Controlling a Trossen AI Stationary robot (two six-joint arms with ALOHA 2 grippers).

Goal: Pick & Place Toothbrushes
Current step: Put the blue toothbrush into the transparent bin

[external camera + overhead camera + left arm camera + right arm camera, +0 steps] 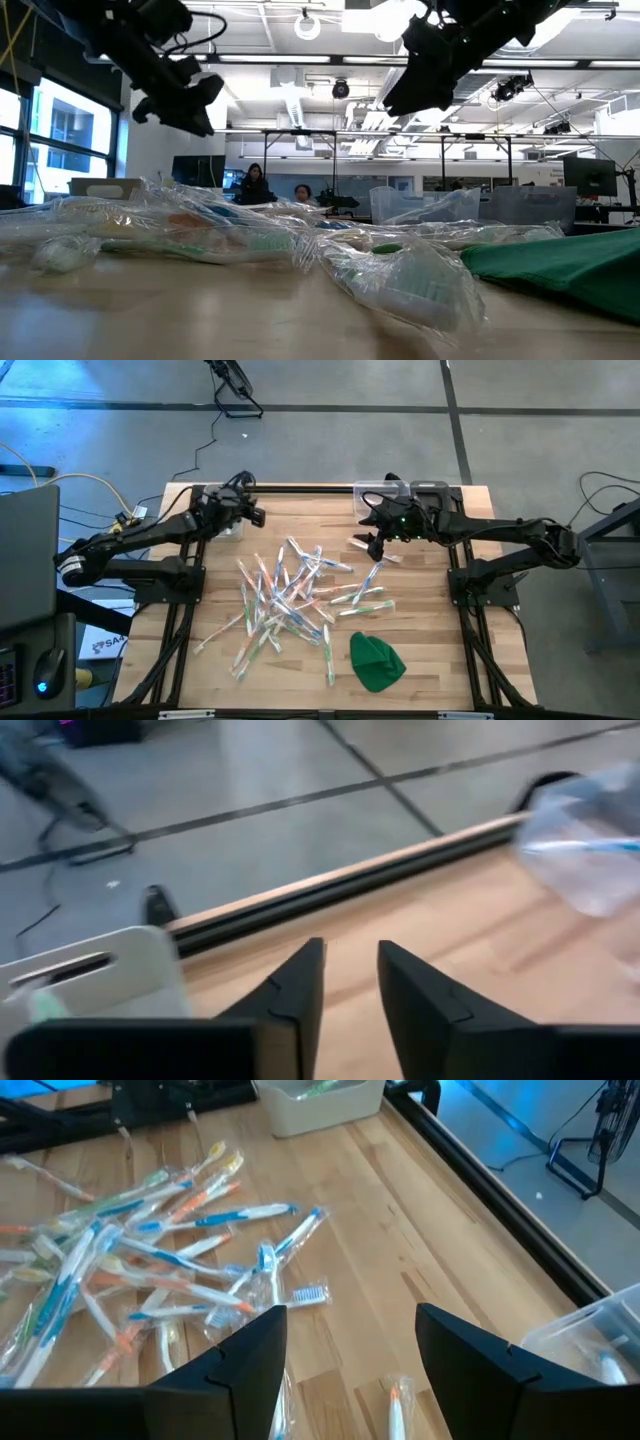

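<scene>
Many wrapped toothbrushes (290, 595), too tangled for an exact count, are seen piled on one table (420, 660). Two clear bins (375, 495) are counted, one green cloth (376, 661), and two arms.

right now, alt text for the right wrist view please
The open right gripper hangs empty above a wooden table, with a heap of wrapped toothbrushes spread ahead of it. A pale bin sits at the table's far edge.

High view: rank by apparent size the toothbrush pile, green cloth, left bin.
1. toothbrush pile, spread across the table's middle
2. green cloth
3. left bin, mostly hidden under the left arm, so its place is unsure
</scene>
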